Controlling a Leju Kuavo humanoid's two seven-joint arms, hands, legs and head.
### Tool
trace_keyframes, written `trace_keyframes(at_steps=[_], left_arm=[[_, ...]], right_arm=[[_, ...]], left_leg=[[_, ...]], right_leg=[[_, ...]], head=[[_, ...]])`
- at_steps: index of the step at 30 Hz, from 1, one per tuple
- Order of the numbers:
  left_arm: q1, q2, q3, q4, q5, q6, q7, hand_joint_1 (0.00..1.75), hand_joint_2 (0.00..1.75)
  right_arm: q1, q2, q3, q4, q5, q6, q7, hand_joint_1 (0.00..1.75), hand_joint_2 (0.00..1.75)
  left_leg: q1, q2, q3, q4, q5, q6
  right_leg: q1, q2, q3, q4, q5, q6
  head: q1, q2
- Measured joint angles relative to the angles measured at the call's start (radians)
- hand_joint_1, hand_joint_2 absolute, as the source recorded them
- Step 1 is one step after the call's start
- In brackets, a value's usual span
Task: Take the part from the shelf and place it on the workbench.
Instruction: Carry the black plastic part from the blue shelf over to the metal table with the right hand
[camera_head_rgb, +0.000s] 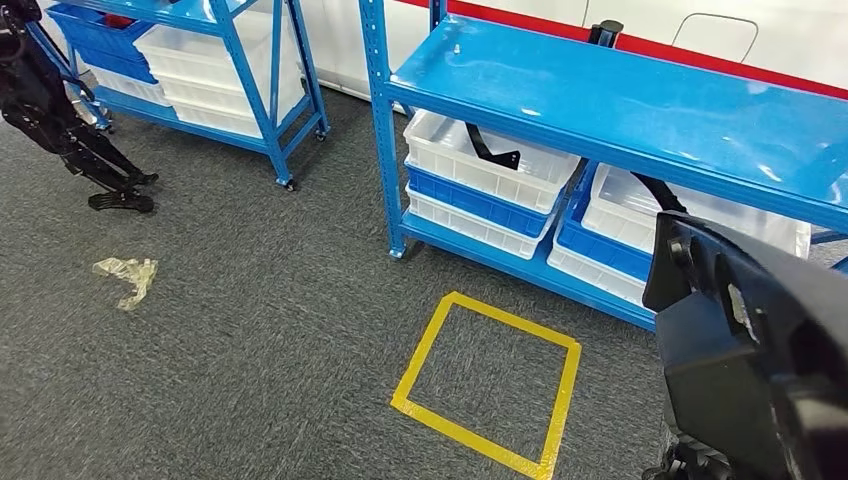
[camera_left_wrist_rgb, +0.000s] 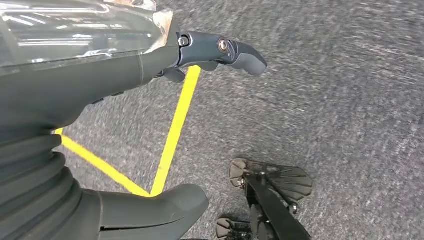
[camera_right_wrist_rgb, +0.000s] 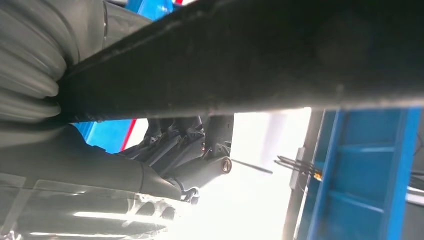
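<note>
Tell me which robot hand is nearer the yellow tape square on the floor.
Left. The left robot hand hangs over the carpet right by the yellow tape square. The right robot hand is raised, gripping a black part beside the blue shelf.

The left hand (camera_left_wrist_rgb: 150, 65) is showing a grey ribbed cover, thick grey thumb, darker fingers (camera_left_wrist_rgb: 235, 52) with a brass-coloured screw.

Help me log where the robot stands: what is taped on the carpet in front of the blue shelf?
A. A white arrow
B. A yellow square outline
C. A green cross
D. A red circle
B: the head view shows a yellow square outline of tape on the grey carpet, just in front of the blue shelf that holds white bins.
</note>
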Motion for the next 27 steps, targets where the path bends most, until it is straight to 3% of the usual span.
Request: trace_keyframes(at_steps=[2,3,4,6,8,9,10,11,13,15,17,18,20,22,24,25,27], left_arm=[[0.004,-0.002,0.000,0.004,0.003,0.007,0.004,0.00,1.75],[0.006,-0.003,0.000,0.006,0.005,0.011,0.005,0.00,1.75],[0.006,-0.005,0.000,0.008,0.007,0.014,0.006,0.00,1.75],[0.004,-0.008,0.000,0.008,0.012,0.018,0.006,0.00,1.75],[0.003,-0.010,0.000,0.008,0.016,0.020,0.006,0.00,1.75],[0.003,-0.011,0.000,0.008,0.019,0.023,0.006,0.00,1.75],[0.004,-0.013,0.000,0.008,0.022,0.027,0.005,0.00,1.75],[0.004,-0.014,0.000,0.008,0.027,0.032,0.004,0.00,1.75],[0.003,-0.015,0.001,0.008,0.035,0.042,-0.001,0.00,1.75],[0.002,-0.017,0.002,0.008,0.041,0.051,-0.006,0.00,1.75],[0.004,-0.018,0.003,0.008,0.043,0.051,-0.008,0.00,1.75],[0.005,-0.018,0.003,0.008,0.043,0.050,-0.009,0.00,1.75],[0.006,-0.017,0.003,0.008,0.040,0.052,-0.012,0.00,1.75],[0.004,-0.016,0.003,0.008,0.038,0.060,-0.016,0.00,1.75],[0.005,-0.016,0.003,0.008,0.037,0.064,-0.019,0.00,1.75],[0.005,-0.016,0.003,0.008,0.037,0.065,-0.019,0.00,1.75],[0.005,-0.016,0.003,0.008,0.036,0.064,-0.019,0.00,1.75]], right_arm=[[-0.006,-0.001,0.001,0.006,-0.020,0.011,-0.009,1.75,1.75],[-0.010,-0.002,0.001,0.011,-0.031,0.018,-0.014,1.75,1.75],[-0.014,-0.002,0.002,0.016,-0.038,0.025,-0.018,1.75,1.75],[-0.017,-0.003,0.003,0.026,-0.047,0.032,-0.023,1.75,1.75],[-0.018,-0.004,0.004,0.036,-0.053,0.034,-0.026,1.75,1.75],[-0.020,-0.005,0.004,0.042,-0.058,0.037,-0.028,1.75,1.75],[-0.023,-0.005,0.005,0.047,-0.064,0.042,-0.029,1.75,1.75],[-0.028,-0.006,0.006,0.054,-0.073,0.048,-0.031,1.75,1.75],[-0.043,-0.009,0.009,0.069,-0.094,0.058,-0.038,1.75,1.75],[-0.059,-0.013,0.012,0.087,-0.110,0.061,-0.046,1.75,1.75],[-0.071,-0.016,0.015,0.104,-0.124,0.055,-0.054,1.75,1.75],[-0.076,-0.018,0.016,0.111,-0.132,0.049,-0.057,1.75,1.75],[-0.080,-0.025,0.019,0.122,-0.142,0.035,-0.064,1.75,1.75],[-0.080,-0.034,0.020,0.130,-0.147,0.026,-0.068,1.75,1.75],[-0.078,-0.040,0.021,0.140,-0.149,0.020,-0.068,1.75,1.75],[-0.078,-0.042,0.021,0.144,-0.149,0.017,-0.069,1.75,1.75],[-0.079,-0.045,0.022,0.152,-0.150,0.012,-0.069,1.75,1.75]], left_leg=[[0.003,-0.017,-0.009,-0.001,0.007,-0.015],[0.004,-0.009,-0.014,0.005,0.003,-0.020],[0.003,0.012,-0.026,0.027,-0.013,-0.024],[0.003,0.071,-0.074,0.132,-0.077,-0.030],[0.005,0.099,-0.127,0.256,-0.133,-0.035],[0.006,0.104,-0.136,0.282,-0.137,-0.037],[0.007,0.109,-0.124,0.267,-0.123,-0.038],[0.007,0.118,-0.092,0.216,-0.096,-0.037],[0.005,0.158,-0.012,0.077,-0.047,-0.030],[-0.002,0.178,0.023,0.009,-0.031,-0.018],[-0.007,0.156,0.019,0.004,-0.027,-0.005],[-0.007,0.145,0.020,-0.002,-0.022,0.002],[-0.002,0.123,0.021,-0.014,-0.010,0.018],[0.000,0.100,0.015,-0.016,-0.003,0.027],[-0.001,0.071,0.010,-0.015,0.001,0.028],[-0.001,0.056,0.009,-0.015,0.002,0.026],[0.001,0.026,0.008,-0.011,0.005,0.020]], right_leg=[[0.001,-0.019,0.000,0.001,0.005,-0.017],[-0.001,-0.030,0.001,0.000,0.010,-0.025],[-0.003,-0.042,0.001,-0.002,0.014,-0.034],[-0.001,-0.070,-0.002,-0.003,0.018,-0.047],[0.004,-0.100,-0.004,-0.003,0.018,-0.050],[0.005,-0.115,-0.005,-0.003,0.017,-0.050],[0.006,-0.129,-0.005,-0.003,0.017,-0.050],[0.006,-0.142,-0.004,-0.003,0.017,-0.050],[0.011,-0.162,-0.002,-0.002,0.015,-0.047],[0.017,-0.179,-0.001,-0.001,0.013,-0.038],[0.020,-0.199,0.002,-0.004,0.012,-0.026],[0.019,-0.196,0.001,-0.001,0.008,-0.021],[0.017,-0.148,-0.022,0.050,-0.023,-0.019],[0.014,-0.090,-0.084,0.180,-0.080,-0.026],[0.013,-0.075,-0.135,0.282,-0.109,-0.022],[0.012,-0.073,-0.134,0.278,-0.099,-0.014],[0.005,-0.053,-0.082,0.164,-0.044,0.007]], head=[[0.000,0.000],[-0.001,0.000],[-0.004,0.000],[-0.010,0.000],[-0.013,0.000],[-0.013,0.000],[-0.013,0.000],[-0.013,0.000],[-0.013,0.000],[-0.010,0.000],[-0.008,0.000],[-0.007,0.000],[-0.004,0.000],[0.000,0.000],[0.001,0.000],[0.001,0.000],[0.001,0.000]])
